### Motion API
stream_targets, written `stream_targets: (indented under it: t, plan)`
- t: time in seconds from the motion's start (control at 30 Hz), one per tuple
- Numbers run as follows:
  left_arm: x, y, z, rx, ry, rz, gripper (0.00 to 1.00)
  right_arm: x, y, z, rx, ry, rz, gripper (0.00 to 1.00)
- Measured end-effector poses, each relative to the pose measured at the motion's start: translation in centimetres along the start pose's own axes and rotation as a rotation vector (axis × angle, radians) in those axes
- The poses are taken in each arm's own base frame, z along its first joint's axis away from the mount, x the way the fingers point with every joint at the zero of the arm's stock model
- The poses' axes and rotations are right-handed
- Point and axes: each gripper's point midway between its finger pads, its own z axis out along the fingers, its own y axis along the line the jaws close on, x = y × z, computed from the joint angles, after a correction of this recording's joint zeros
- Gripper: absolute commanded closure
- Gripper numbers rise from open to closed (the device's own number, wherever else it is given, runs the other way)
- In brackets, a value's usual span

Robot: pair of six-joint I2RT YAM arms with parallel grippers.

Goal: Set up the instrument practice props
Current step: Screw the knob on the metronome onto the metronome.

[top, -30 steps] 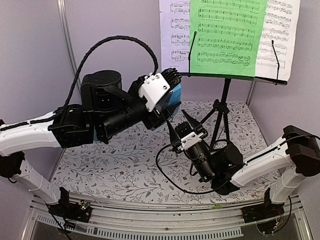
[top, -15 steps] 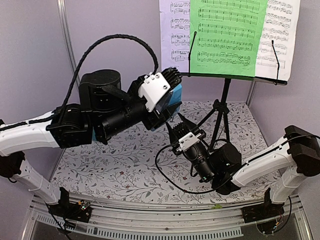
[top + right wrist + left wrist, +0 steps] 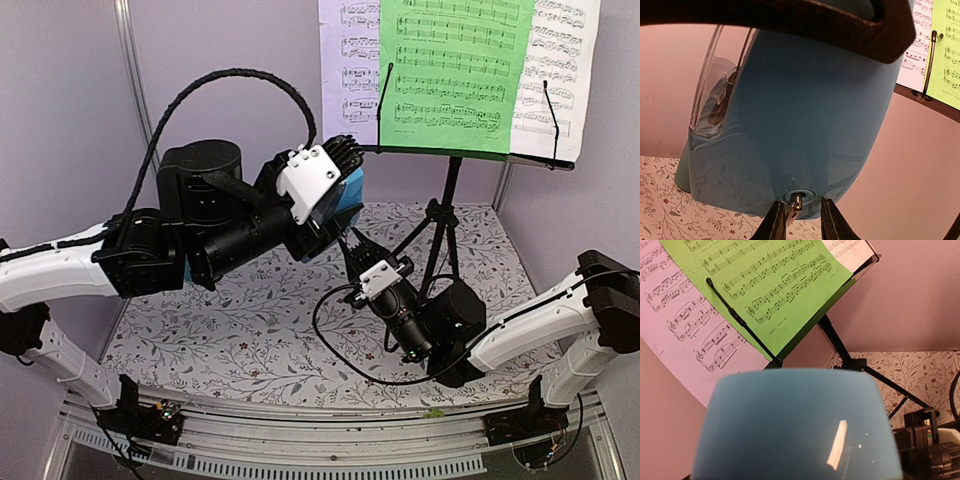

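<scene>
My left gripper (image 3: 340, 180) holds the small blue metronome (image 3: 352, 200) in the air, shut on it. The metronome (image 3: 795, 425) fills the lower left wrist view and hides the fingers. My right gripper (image 3: 355, 243) points up at its underside. In the right wrist view the right gripper (image 3: 801, 210) stands narrowly open around a small metal winding key (image 3: 795, 206) on the metronome (image 3: 805, 115). The key rests against the left finger, with a gap to the right one. The black music stand (image 3: 450, 200) holds a green page (image 3: 455, 70) and white pages (image 3: 350, 70).
The stand's tripod legs (image 3: 440, 225) spread just behind my right gripper on the floral table cover (image 3: 250, 320). A teal object (image 3: 189, 268) shows partly behind my left arm. Walls close in at the back and on both sides.
The right gripper's jaws have narrowed markedly around the key and the right arm has edged slightly right. The left arm and metronome have stayed still.
</scene>
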Motion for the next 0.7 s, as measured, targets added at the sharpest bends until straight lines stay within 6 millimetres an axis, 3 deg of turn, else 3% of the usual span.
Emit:
stream_targets:
  t: [0.23,0.7]
  plan:
    - [-0.04,-0.02,-0.02,0.0,-0.001,-0.001,1.0,0.23,0.05,-0.17,-0.013,0.014,0.007,0.8]
    - [-0.32,0.09,-0.02,-0.007,-0.013,-0.009,1.0,0.27,-0.05,-0.36,-0.029,0.03,0.037,1.0]
